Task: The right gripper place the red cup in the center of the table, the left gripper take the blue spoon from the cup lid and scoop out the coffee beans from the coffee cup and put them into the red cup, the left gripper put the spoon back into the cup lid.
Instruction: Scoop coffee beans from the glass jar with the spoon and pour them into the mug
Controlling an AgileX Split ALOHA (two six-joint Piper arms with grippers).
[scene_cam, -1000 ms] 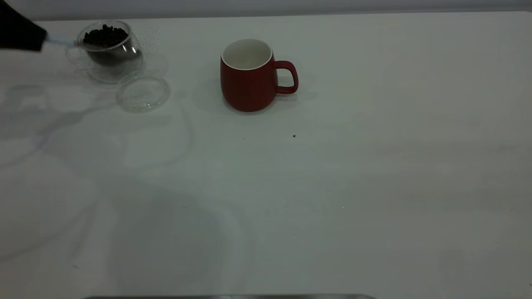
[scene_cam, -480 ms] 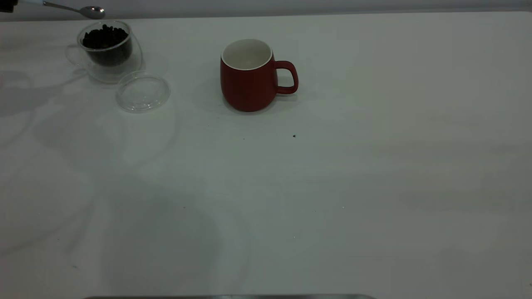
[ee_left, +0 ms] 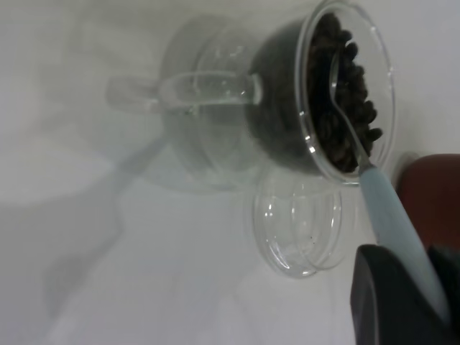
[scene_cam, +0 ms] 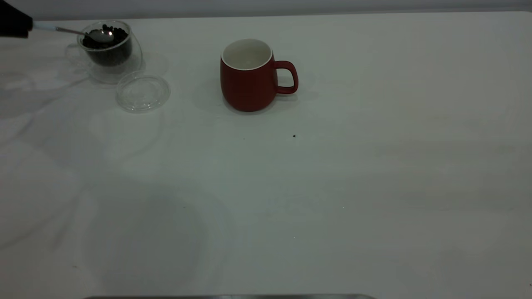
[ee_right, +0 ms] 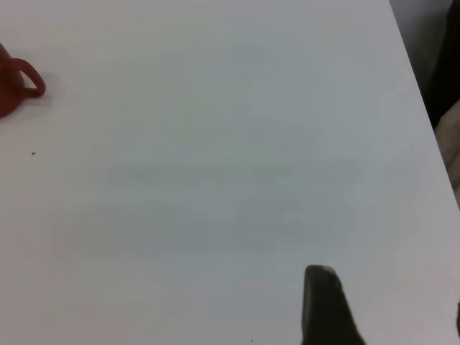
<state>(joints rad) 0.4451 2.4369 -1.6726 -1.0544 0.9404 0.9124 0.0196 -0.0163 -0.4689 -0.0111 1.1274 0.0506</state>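
Blue spoon (scene_cam: 85, 34): handle clamped in left end effector (scene_cam: 16, 23), bowl dipped among coffee beans (scene_cam: 109, 39) in coffee cup (scene_cam: 111, 50) near table's (scene_cam: 332, 187) far left corner; risk: beans spilling during the carry to red cup (scene_cam: 249, 79), well apart; right end effector (ee_right: 327, 305) parked, part open and empty.

A narrow grey strip (scene_cam: 228, 297) lies along the exterior view's near edge.

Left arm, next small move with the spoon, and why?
Probably dig the pale blue-handled metal spoon under the dark coffee beans and lift: held by the left gripper, its bowl lies on the heap in the clear glass cup; the dark red ceramic mug looks empty.
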